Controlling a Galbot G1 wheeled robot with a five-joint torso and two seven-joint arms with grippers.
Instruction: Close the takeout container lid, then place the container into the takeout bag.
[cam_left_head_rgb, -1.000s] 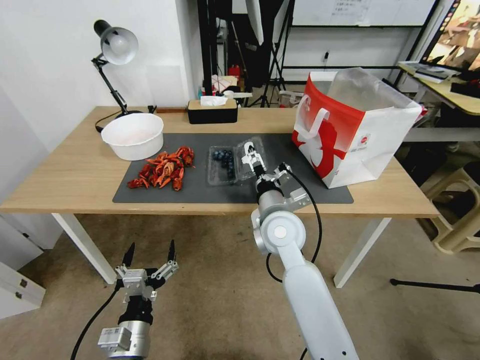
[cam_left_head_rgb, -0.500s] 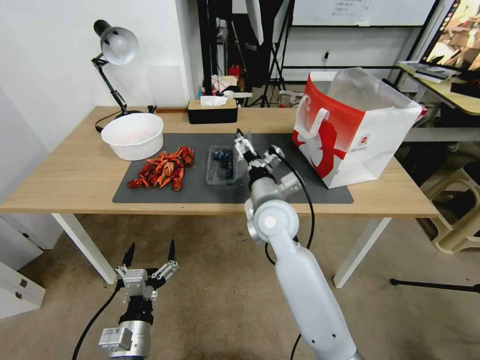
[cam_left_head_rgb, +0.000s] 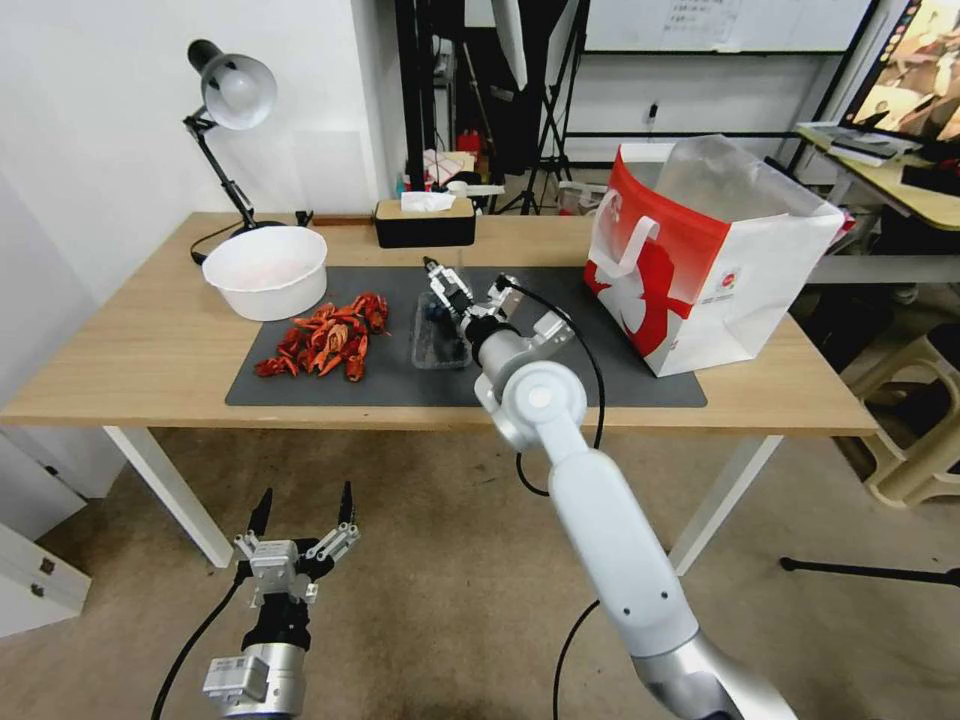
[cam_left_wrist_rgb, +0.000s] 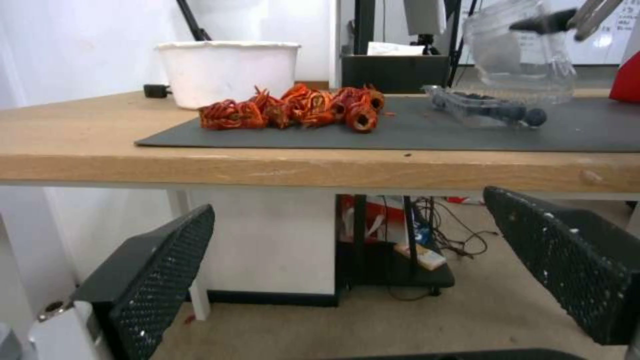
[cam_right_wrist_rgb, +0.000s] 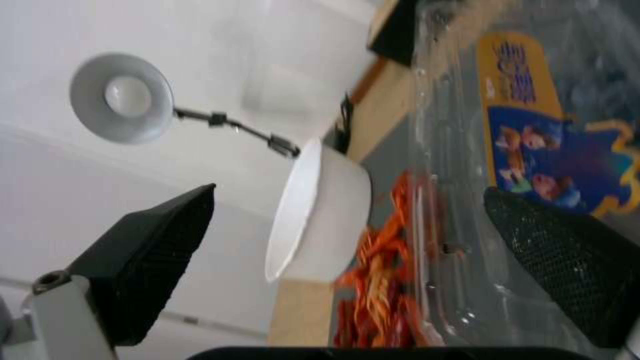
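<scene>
1. Because the clamshell has to be shut before it can be bagged, the right gripper (cam_left_head_rgb: 455, 285) is out over the grey mat (cam_left_head_rgb: 600, 380) on the bench (cam_left_head_rgb: 140, 350), low above the takeout container (cam_left_head_rgb: 438, 345), whose berry-filled half lies flat on the mat between the pile of red crayfish (cam_left_head_rgb: 325, 340) and the takeout bag (cam_left_head_rgb: 720, 270)
2. The lid (cam_left_wrist_rgb: 520, 60) stands tilted up from its hinge over the berries, not yet down on them; it seems to be held partway by the gripper leaning on it
3. The right gripper's fingers are spread, not clamped. In the right wrist view the lid's stickered face lies against one finger pad (cam_right_wrist_rgb: 560, 260), so this looks like a push, not a pinch (a fair way to fold a hinged flap)
4. The takeout bag stands upright with its mouth open, well to the right of the container, ready to take it
5. The left gripper (cam_left_head_rgb: 300, 505) hangs parked below the bench edge, fingers apart and holding nothing
</scene>
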